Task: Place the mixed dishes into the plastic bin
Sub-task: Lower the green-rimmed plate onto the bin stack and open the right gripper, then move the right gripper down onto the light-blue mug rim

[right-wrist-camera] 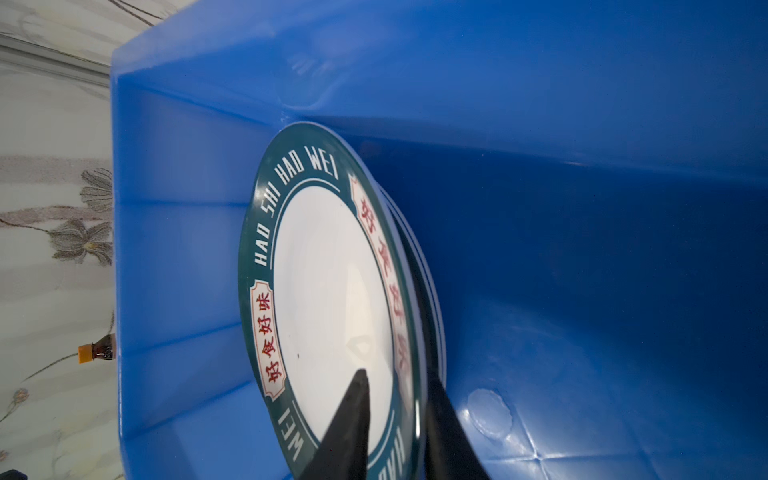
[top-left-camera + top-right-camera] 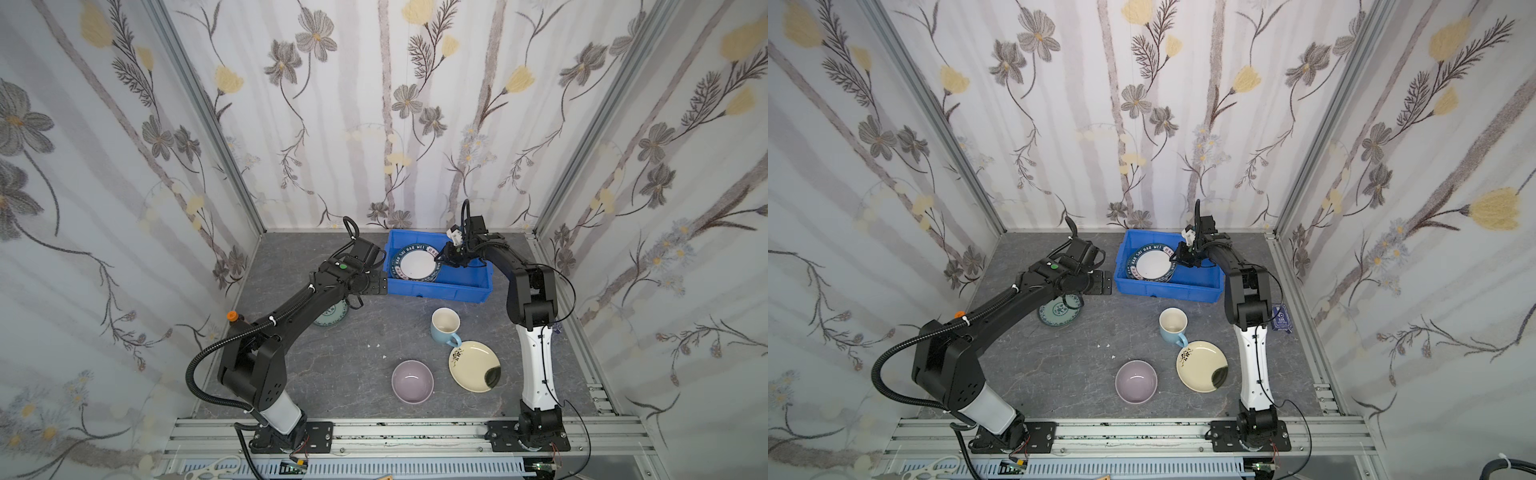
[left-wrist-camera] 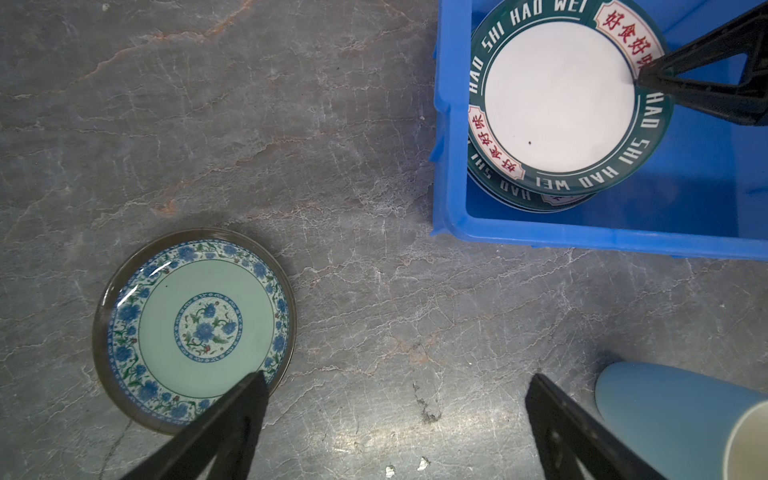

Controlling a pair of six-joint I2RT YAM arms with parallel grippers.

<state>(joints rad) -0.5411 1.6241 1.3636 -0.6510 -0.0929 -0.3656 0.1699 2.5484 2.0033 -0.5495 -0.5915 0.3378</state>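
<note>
**Lettered plate on the stack in the bin, right fingers astride its rim**

The right gripper [image 2: 438, 258] reaches down into the blue bin [image 2: 436, 291] from the bin's right end. In the right wrist view its fingers [image 1: 353, 415] bracket the edge of the lettered plate [image 1: 328, 299], one over the white face and one under the rim. The gap between them is narrow. Whether they press on the rim or merely stand either side of it cannot be told.

That plate sits at the end of the bin nearest the left arm, on a second lettered plate [image 3: 523, 195] and a little off-centre from it. Stacking at that end leaves the rest of the bin floor free, probably for the deeper pieces. An edge grip suits a flat plate, since the fingers can slide off sideways without lifting it.

The left gripper [image 3: 397, 376] hangs just outside the same end of the bin, fingers spread wide and holding nothing. Below it on the table [image 3: 332, 124] lies the floral plate [image 3: 195, 328], likely its next pick.

On the bin's near side wait the mug [image 2: 445, 326], the cream plate [image 2: 473, 365] and the lilac bowl [image 2: 412, 381], so the task looks less than half done.
</note>
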